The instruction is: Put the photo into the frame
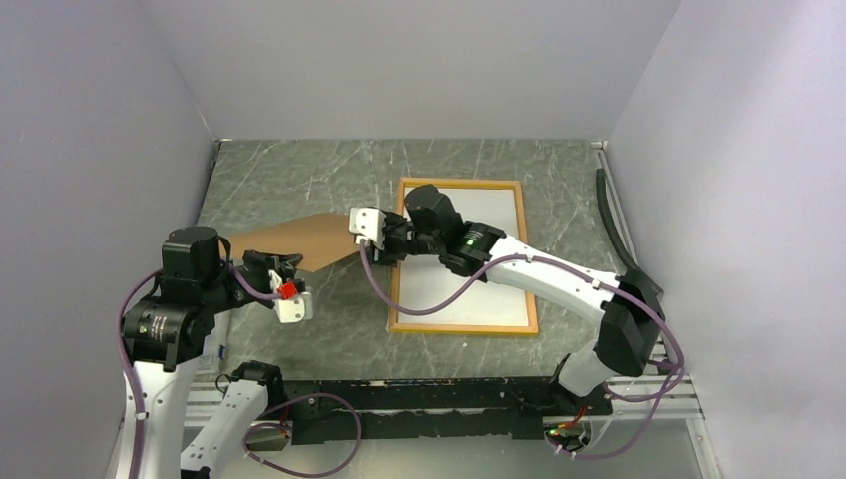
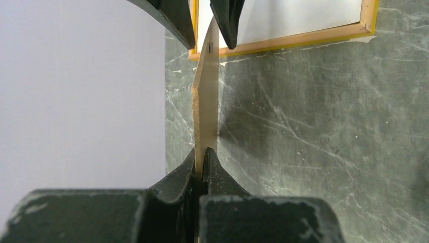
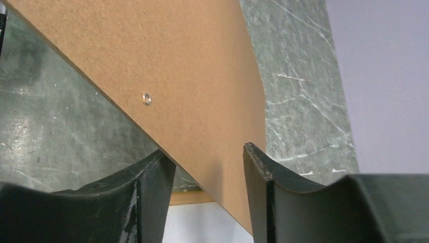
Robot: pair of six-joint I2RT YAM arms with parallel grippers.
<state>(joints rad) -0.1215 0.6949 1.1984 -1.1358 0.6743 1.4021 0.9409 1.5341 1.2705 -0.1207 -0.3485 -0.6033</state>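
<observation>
The frame lies flat on the table right of centre, its orange rails around a plain white sheet; the photo's printed side does not show. A brown backing board hangs tilted above the table, left of the frame. My left gripper is shut on the board's near-left edge, seen edge-on in the left wrist view between the fingertips. My right gripper straddles the board's right corner, jaws apart, the board slanting through the gap. The frame rail shows below.
Grey walls close in the dark marble table on three sides. A black cable runs along the right wall. A black mounting rail crosses the near edge. The right arm reaches over the frame's left half.
</observation>
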